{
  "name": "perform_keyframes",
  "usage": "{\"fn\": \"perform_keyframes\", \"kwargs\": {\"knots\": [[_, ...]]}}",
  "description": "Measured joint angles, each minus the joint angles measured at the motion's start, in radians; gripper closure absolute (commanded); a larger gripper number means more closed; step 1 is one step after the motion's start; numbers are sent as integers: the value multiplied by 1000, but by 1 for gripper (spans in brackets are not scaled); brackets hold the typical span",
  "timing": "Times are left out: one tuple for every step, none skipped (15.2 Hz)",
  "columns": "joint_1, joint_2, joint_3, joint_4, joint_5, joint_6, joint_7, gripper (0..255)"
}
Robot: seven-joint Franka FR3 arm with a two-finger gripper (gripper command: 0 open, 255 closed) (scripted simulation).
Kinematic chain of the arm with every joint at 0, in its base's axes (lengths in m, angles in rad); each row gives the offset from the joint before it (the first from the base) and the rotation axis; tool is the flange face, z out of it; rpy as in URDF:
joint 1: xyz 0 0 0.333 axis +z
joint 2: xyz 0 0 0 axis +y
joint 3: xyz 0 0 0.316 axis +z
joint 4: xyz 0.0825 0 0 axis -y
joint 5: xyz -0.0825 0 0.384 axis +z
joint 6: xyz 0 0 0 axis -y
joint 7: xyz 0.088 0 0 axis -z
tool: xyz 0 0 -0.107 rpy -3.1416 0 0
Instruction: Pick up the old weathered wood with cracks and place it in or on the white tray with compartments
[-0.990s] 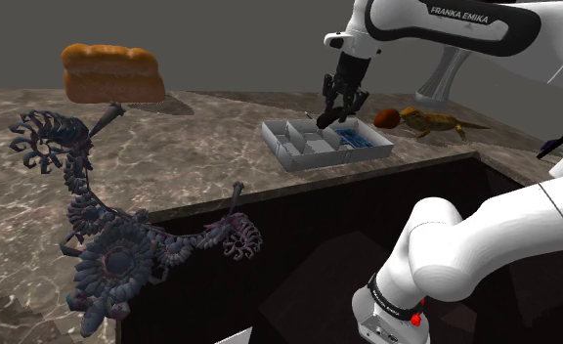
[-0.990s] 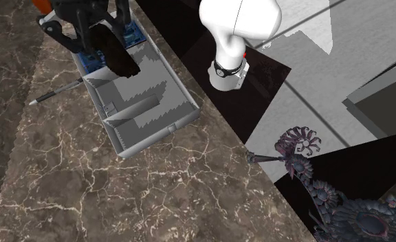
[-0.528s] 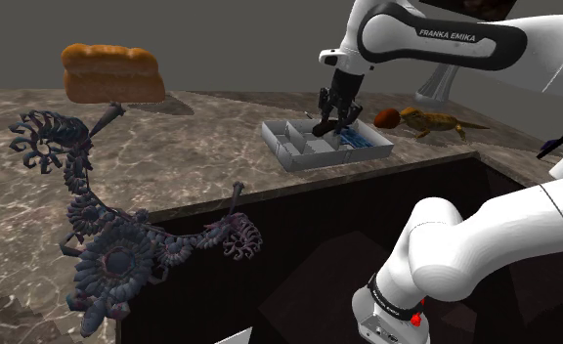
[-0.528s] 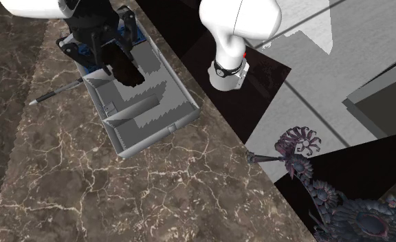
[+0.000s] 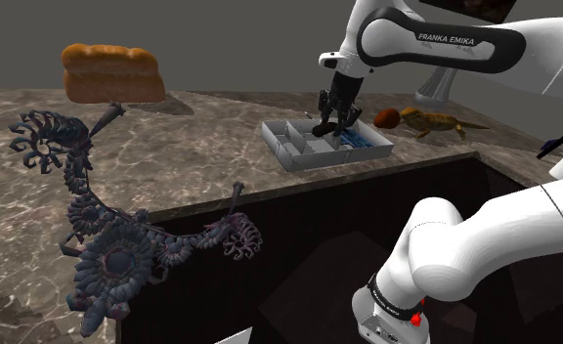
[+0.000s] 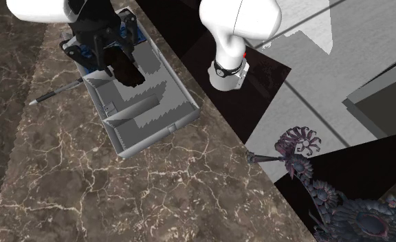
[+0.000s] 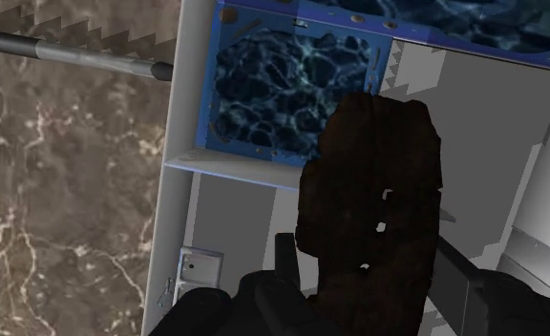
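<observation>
Weathered wood (image 7: 373, 205), a dark brown cracked lump, is pinched between the black fingers (image 7: 264, 301) of the gripper (image 7: 378, 291), which are closed against its sides. In the wrist view it hangs over a grey compartment of the pale tray (image 7: 173, 191), next to the compartment lined with a mottled blue pattern. Whether it touches the tray floor I cannot tell. A thin grey rod (image 7: 63, 50) lies on the marble just outside the tray's wall.

Across the shoulder view, a loaf of bread (image 5: 111, 71) sits at ten o'clock. A dark purple spiralled ornament (image 5: 113, 244) sprawls from nine to seven o'clock over the edge of the counter (image 5: 172, 147). The tray (image 5: 299, 159) lies just off centre toward one o'clock, with the gripper (image 5: 330, 119) nearly upright in it and the wood (image 5: 324, 129) at its tip. The white arm (image 5: 436, 39) at one o'clock reads "FRANKA EMIKA". An orange-brown lizard figure (image 5: 436, 122) lies at two o'clock.

In the second exterior view the rod (image 6: 56, 91) is at ten o'clock. The tray (image 6: 152, 137) runs from eleven o'clock toward centre. The wood (image 6: 124, 69) hangs from the gripper (image 6: 117, 60) over the tray's middle section, beside the blue end.
</observation>
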State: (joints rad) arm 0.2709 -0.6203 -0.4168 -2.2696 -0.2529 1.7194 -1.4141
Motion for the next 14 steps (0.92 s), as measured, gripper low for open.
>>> {"fn": "perform_keyframes", "kwargs": {"knots": [[0, 0, 0, 0, 0, 0, 0, 0], [0, 0, 0, 0, 0, 0, 0, 0], [0, 0, 0, 0, 0, 0, 0, 0], [0, 0, 0, 0, 0, 0, 0, 0], [0, 0, 0, 0, 0, 0, 0, 0], [0, 0, 0, 0, 0, 0, 0, 0], [2, 3, 2, 17, 3, -14, -1, 0], [2, 4, 4, 44, 5, -38, -5, 0], [4, 8, 8, 76, 9, -66, -9, 0], [5, 12, 12, 106, 12, -93, -11, 0], [7, 12, 16, 118, 15, -105, -9, 0], [8, 14, 19, 128, 17, -113, -8, 0], [9, 16, 20, 132, 18, -117, -8, 0], [9, 16, 20, 135, 18, -119, -8, 0]]}}
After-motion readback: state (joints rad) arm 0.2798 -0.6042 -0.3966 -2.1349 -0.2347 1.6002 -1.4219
